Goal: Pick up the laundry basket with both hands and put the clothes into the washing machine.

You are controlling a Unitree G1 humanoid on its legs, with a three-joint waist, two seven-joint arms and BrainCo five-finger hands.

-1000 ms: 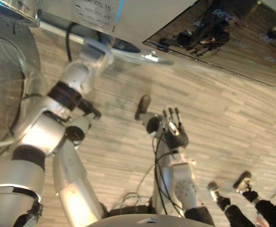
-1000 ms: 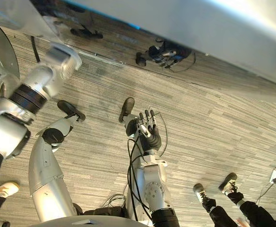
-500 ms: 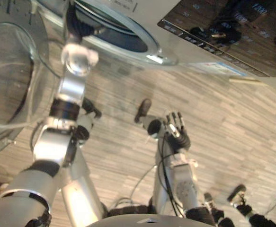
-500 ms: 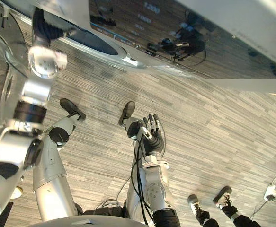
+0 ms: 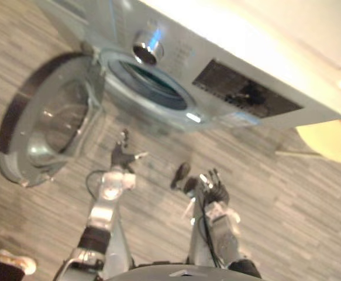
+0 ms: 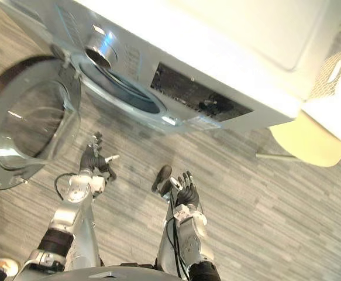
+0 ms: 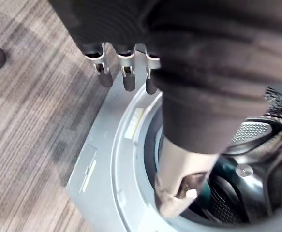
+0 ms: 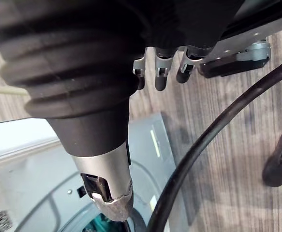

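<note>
One washing machine (image 6: 176, 70), one left hand (image 6: 94, 159), one right hand (image 6: 186, 190).

A home-like laundry corner — a silver front-loading washer (image 5: 179, 55) with its round glass door (image 5: 47, 126) swung open, standing on grey wood-plank floor (image 5: 310, 222) — a pale yellow chair beside it.

The washing machine (image 6: 176, 70) had its door (image 6: 27, 126) swung open. Before the machine hung the left hand (image 6: 93, 159) and the right hand (image 6: 185, 191), its fingers straight.
</note>
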